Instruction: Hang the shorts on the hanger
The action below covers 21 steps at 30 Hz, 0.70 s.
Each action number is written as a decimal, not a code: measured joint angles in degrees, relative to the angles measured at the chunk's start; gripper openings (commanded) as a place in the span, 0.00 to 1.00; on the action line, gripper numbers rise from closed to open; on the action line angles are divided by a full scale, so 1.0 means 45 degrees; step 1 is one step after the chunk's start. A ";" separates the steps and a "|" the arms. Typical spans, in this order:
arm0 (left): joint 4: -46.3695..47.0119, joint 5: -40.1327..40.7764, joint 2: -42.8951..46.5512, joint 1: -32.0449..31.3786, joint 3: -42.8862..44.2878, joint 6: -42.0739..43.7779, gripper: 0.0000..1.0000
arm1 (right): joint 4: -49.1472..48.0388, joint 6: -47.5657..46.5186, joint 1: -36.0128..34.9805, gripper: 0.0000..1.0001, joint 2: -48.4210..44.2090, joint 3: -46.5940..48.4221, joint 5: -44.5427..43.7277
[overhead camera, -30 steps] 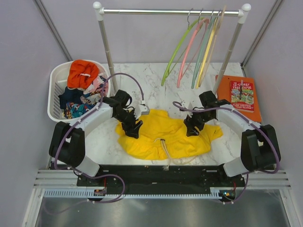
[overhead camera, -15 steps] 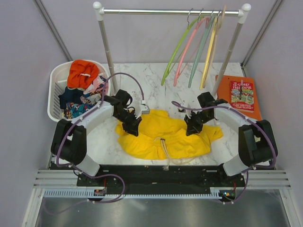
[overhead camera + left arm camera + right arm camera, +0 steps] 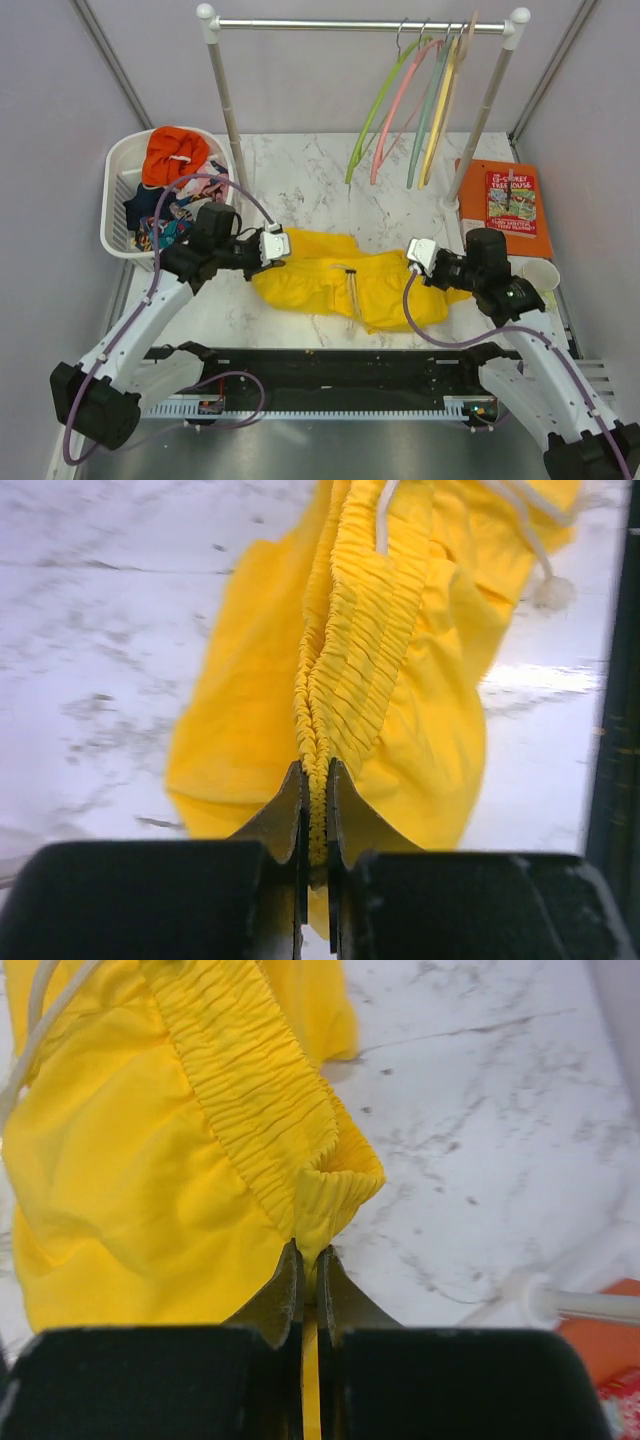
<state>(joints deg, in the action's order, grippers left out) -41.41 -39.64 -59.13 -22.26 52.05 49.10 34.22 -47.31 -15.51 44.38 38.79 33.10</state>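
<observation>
Hidden between jaws: shorts (image 3: 310, 285) waistband ends; book (image 3: 511, 203) title legible.

Overhead view faces down; wrist views (both close) share the shorts (image 3: 320, 285).

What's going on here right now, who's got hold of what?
Both arms are handling the yellow shorts. The left gripper is shut on one end of the elastic waistband and the right gripper on the other end, so the waistband runs stretched between them over the marble table. The light green hanger hangs on the rail at the back beside the other hangers; the shorts are not yet on it.
</observation>
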 measured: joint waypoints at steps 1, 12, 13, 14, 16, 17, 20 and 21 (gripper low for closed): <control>0.1117 0.0185 0.0369 0.0000 -0.0447 0.0053 0.02 | -0.0690 -0.0160 0.0010 0.00 -0.0437 -0.0359 -0.0282; 1.2609 0.1175 -0.0350 -0.0058 -0.7344 0.4289 0.02 | -0.8704 -0.5785 0.0641 0.00 -0.0151 -0.5430 -0.0491; 1.2730 0.1171 -0.0529 -0.0083 -0.7538 0.4609 0.02 | -0.8748 -0.6499 0.0690 0.00 -0.0029 -0.5702 -0.0243; 1.2721 0.1137 -0.0617 -0.0097 -0.7601 0.4906 0.02 | -0.8752 -0.7198 0.0719 0.00 0.0053 -0.5906 0.0019; 1.2662 0.1107 -0.0578 -0.0097 -0.7597 0.5333 0.02 | -0.8748 -0.8500 0.0767 0.00 0.0015 -0.6251 0.0364; 1.2473 0.1049 -0.0495 -0.0102 -0.7601 0.5644 0.02 | -0.8631 -0.9335 0.0797 0.00 -0.0073 -0.6470 0.0578; 1.1764 0.0928 -0.0316 -0.0117 -0.7650 0.6407 0.04 | -0.7805 -1.1210 0.0821 0.00 -0.0233 -0.6839 0.1025; 1.1472 0.0879 -0.0282 -0.0141 -0.7655 0.6586 0.06 | -0.7480 -1.1735 0.0821 0.00 -0.0199 -0.6868 0.1103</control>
<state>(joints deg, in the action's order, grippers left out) 10.22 -35.68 -60.40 -22.90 17.61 78.74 0.56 -100.12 -11.81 43.48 7.88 38.06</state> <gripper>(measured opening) 0.058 0.026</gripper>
